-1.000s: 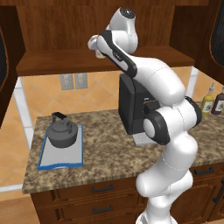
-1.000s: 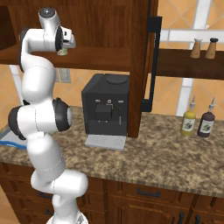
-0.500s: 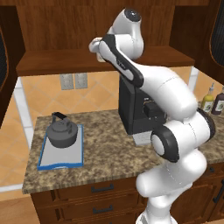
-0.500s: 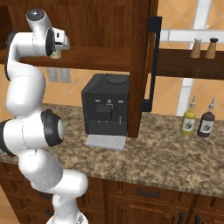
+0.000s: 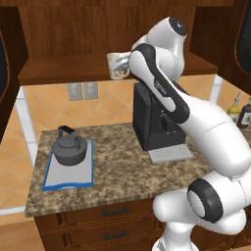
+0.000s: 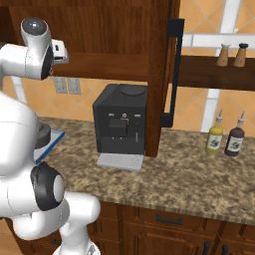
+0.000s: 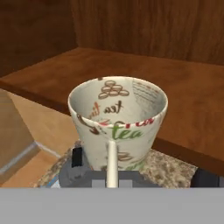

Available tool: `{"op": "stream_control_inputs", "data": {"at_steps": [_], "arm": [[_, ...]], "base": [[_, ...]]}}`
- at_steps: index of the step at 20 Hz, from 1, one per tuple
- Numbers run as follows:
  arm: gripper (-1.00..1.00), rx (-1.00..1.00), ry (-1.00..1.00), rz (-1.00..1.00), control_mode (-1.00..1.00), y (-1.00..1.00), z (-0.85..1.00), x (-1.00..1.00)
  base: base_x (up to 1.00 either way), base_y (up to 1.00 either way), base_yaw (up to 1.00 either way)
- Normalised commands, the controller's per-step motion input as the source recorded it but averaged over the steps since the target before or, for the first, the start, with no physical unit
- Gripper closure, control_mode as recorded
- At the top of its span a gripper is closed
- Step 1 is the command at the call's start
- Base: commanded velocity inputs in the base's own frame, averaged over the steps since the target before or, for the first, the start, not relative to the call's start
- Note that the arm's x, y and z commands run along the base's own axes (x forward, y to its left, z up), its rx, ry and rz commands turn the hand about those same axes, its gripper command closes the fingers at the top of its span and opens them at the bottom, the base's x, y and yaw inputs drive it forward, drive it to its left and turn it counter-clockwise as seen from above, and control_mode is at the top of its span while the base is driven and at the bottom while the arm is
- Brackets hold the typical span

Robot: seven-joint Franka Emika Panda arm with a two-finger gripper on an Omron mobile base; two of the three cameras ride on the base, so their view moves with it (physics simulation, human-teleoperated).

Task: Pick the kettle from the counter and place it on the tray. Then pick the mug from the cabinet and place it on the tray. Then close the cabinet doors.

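Observation:
The cream mug (image 5: 117, 65) with tea lettering hangs at the front edge of the cabinet shelf (image 5: 63, 68), and my gripper (image 5: 128, 63) is shut on its handle. In the hand view the mug (image 7: 118, 120) stands upright with its handle (image 7: 112, 164) pointing at the camera; my fingers show across the bottom. The dark grey kettle (image 5: 70, 149) sits on the blue-rimmed tray (image 5: 68, 172) at the left of the counter (image 5: 122, 166), below and left of the mug. In the right base view my hand (image 6: 61, 52) shows at the shelf edge. Both cabinet doors (image 5: 6, 63) (image 6: 162, 74) stand open.
A tall black coffee machine (image 5: 153, 122) (image 6: 122, 119) stands on the counter right of the tray. Two sauce bottles (image 6: 224, 138) stand at the far right, with two shakers (image 6: 231, 55) on a side shelf above. The open right door's black handle (image 6: 172, 74) hangs beside the machine.
The hand with the mug has come slightly out and down from the shelf. The arm's elbow and lower links have swung to the right of the left base view.

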Motion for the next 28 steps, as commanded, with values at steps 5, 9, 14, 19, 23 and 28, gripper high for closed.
{"op": "stream_control_inputs", "data": {"at_steps": [5, 9, 14, 19, 23, 28], "arm": [[1.00, 0.00, -0.05, 0.67, -1.00, 0.02, -0.04, -1.00], [1.00, 0.01, 0.00, 0.59, -1.00, 0.39, -0.75, -0.56], [1.00, 0.01, 0.00, 0.36, -1.00, 0.69, -1.00, -0.08], [1.00, 0.12, 0.00, 0.11, -1.00, 0.32, -1.00, 0.00], [1.00, 0.07, 0.00, 0.09, -1.00, 0.41, -1.00, 0.00], [1.00, 0.01, 0.03, 0.10, -1.00, 0.46, -1.00, 0.01]], "base": [[0.00, 0.00, 0.00], [0.00, 0.00, 0.00], [0.00, 0.00, 0.00], [0.00, 0.00, 0.00], [0.00, 0.00, 0.00], [0.00, 0.00, 0.00]]}}
